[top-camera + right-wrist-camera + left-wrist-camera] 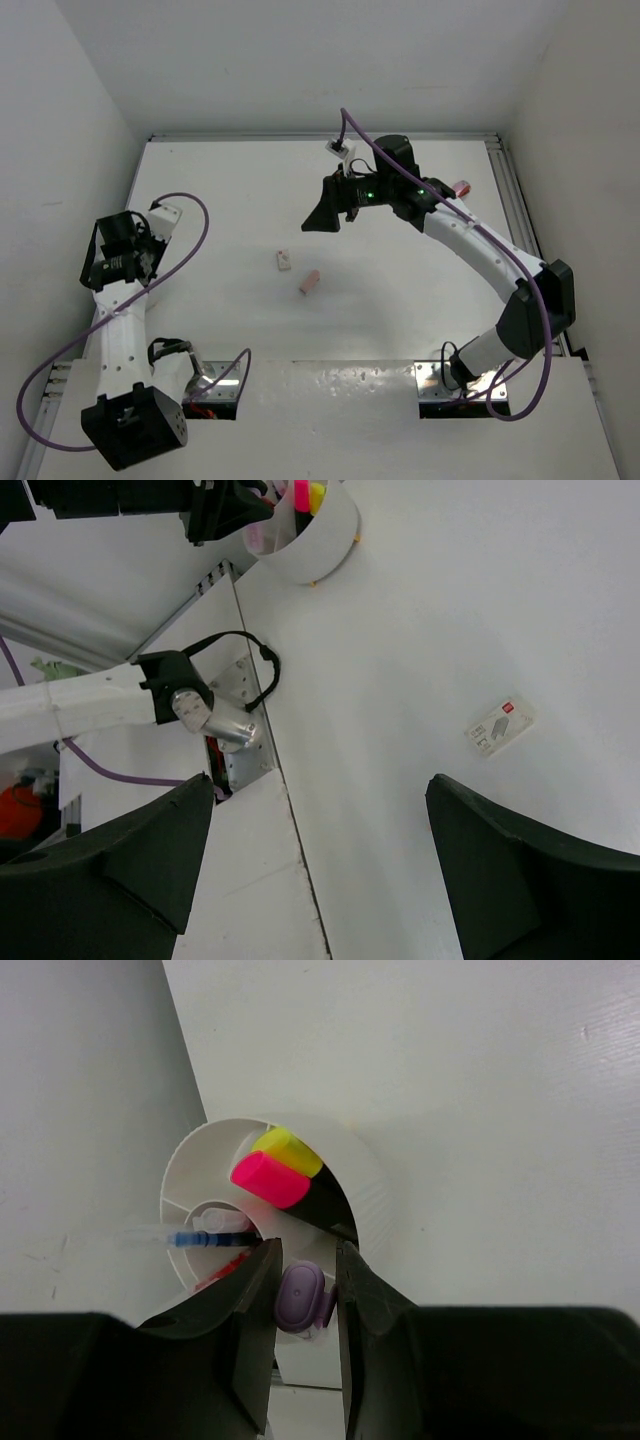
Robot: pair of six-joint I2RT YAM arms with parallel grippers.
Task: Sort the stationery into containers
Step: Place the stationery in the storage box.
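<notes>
Left end effector (307, 1260) narrow, pinching a lilac rounded plastic cap (300, 1295), lower centre of the left wrist view. Just above it in the frame, the round white plastic tub (372, 1192) holds a yellow-capped black highlighter (287, 1150) and a pink-capped black highlighter (270, 1180). Right end effector (320, 870) wide, empty, over the white bench (450, 600). Whitish rectangular eraser (500, 726) lies right of centre in the right wrist view.

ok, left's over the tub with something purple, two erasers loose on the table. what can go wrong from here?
1. The left gripper holds a purple-capped item near the white tub's wall, beside leaning highlighters; released there, it may catch on them or the rim and fall outside.
2. The whitish eraser and pink eraser lie close together; the open right gripper could knock one while taking the other.
</notes>
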